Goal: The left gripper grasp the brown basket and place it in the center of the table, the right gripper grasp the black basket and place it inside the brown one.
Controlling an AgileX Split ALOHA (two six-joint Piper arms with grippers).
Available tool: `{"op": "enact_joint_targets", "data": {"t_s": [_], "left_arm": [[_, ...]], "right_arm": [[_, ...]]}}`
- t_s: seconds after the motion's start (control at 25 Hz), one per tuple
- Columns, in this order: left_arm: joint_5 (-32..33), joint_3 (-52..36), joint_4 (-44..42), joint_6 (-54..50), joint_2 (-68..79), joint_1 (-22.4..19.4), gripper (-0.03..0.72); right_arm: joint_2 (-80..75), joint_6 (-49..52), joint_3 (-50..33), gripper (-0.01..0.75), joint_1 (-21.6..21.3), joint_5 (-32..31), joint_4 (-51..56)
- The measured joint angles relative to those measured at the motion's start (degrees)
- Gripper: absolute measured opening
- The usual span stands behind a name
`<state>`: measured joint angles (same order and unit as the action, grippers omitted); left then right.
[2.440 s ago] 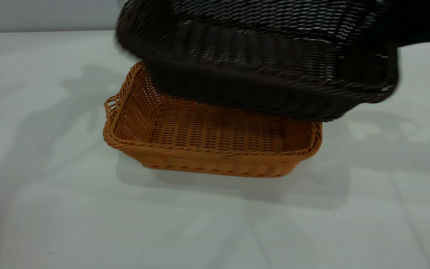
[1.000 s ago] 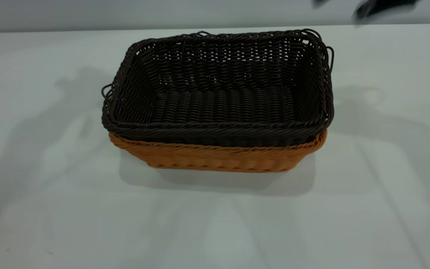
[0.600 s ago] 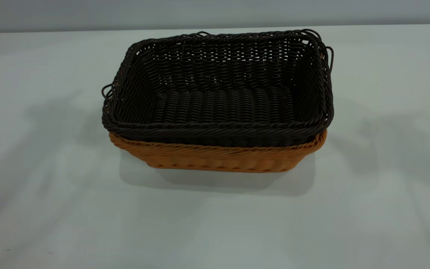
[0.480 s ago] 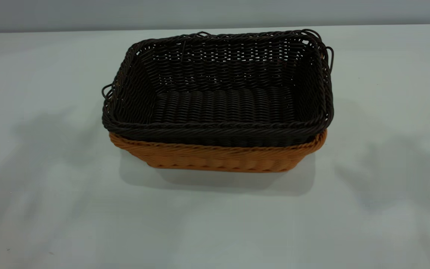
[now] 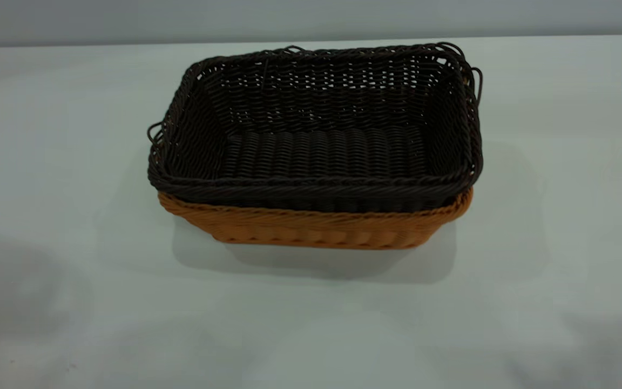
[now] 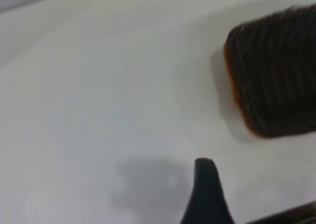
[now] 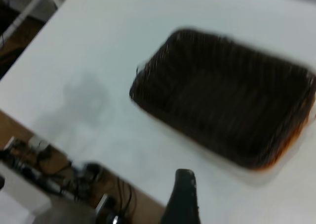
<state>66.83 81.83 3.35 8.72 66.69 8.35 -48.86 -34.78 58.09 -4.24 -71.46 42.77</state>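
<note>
The black basket (image 5: 316, 129) is sitting nested inside the brown basket (image 5: 316, 229) on the table (image 5: 73, 297); gripper opening cannot be determined

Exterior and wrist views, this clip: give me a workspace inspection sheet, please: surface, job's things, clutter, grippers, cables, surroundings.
Surface: the table, pale, soft shadows.
Job's things: the black basket sits nested in the brown basket, upright, mid-table.
Clutter: nothing seen on the table.
Grippers: the left gripper and the right gripper each show one dark finger, clear of the baskets, holding nothing.
Cables: a tangle off the table's edge.
Surroundings: plain wall.
</note>
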Motion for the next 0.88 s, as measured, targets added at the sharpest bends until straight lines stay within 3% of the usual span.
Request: {"op": "enact_joint_targets", "data": {"t_s": [0.28,0.48,0.88], "left_arm": [[0.0,-17.02,-0.8,-2.27,-14.81,0.0,0.489],[0.0,-27.3,-0.8,-3.27,-26.87,0.0,0.489],[0.0,-39.43,-0.8,-3.45,-47.22,0.0,0.489]], "right_arm": [[16.42,0.04,-13.26,0.591,0.0,1.33,-3.93],[27.71,2.63,-17.13,0.591,0.0,1.28,-6.38],[38.83,13.07,-23.98,0.591,0.0,2.45,-22.7]]}}
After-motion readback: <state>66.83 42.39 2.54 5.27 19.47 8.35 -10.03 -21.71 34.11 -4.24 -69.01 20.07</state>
